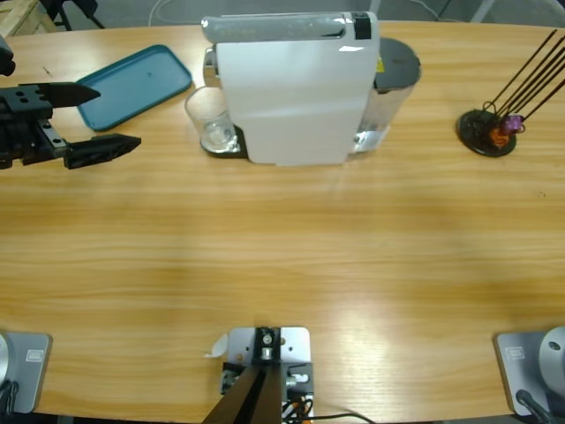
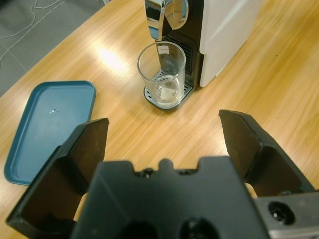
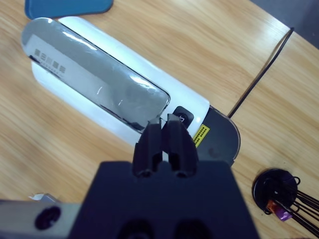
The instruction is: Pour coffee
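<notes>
The white coffee machine (image 1: 291, 97) stands at the back middle of the table. A clear glass (image 1: 212, 119) sits on its drip tray under the spout and looks empty. My left gripper (image 1: 116, 115) hovers at the left edge, open, pointing at the glass (image 2: 161, 74) with nothing between its fingers. In its wrist view the left gripper (image 2: 164, 124) is well short of the machine (image 2: 224, 30). My right gripper (image 3: 167, 124) is shut, above the machine's top (image 3: 99, 84), its tips close to the black button (image 3: 183, 117). The right arm does not show in the high view.
A teal tray (image 1: 137, 84) lies at the back left, beside the left gripper; it also appears as the tray (image 2: 50, 124) and the tray (image 3: 65, 7). A black wire stand (image 1: 487, 131) with a purple capsule stands at the back right, the same stand (image 3: 279, 191).
</notes>
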You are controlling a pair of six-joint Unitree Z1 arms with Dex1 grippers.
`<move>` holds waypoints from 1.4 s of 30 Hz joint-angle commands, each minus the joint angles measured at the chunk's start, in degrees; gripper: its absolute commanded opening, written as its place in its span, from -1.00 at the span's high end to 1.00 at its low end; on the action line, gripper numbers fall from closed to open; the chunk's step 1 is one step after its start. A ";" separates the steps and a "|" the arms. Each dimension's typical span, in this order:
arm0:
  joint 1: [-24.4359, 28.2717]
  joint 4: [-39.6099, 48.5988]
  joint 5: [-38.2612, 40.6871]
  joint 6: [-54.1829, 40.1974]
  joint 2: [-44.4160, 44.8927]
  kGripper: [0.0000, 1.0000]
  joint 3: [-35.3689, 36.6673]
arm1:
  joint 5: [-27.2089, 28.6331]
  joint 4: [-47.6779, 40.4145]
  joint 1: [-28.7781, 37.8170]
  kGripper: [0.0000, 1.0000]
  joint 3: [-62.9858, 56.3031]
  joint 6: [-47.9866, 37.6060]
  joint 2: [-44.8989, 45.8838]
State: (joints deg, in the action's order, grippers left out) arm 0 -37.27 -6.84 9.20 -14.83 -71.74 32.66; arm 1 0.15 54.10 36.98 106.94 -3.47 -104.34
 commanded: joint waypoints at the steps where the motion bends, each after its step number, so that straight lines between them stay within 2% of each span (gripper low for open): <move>1: 0.71 -0.77 0.91 -0.37 -2.08 -0.94 -0.28 | 2.79 0.85 -1.21 1.00 -0.33 0.31 -3.71; 33: 0.80 -1.07 0.82 -0.28 -3.23 -0.94 -0.40 | 2.23 0.36 -0.86 1.00 -3.77 0.38 -3.66; 42: 0.80 -1.07 0.91 -0.20 -3.23 -0.94 -0.40 | 4.60 2.07 -0.16 1.00 3.61 1.18 -2.53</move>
State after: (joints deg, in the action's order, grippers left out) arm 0 -36.99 -7.38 9.29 -14.83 -73.06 32.66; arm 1 3.33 54.35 36.23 106.91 -3.22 -105.53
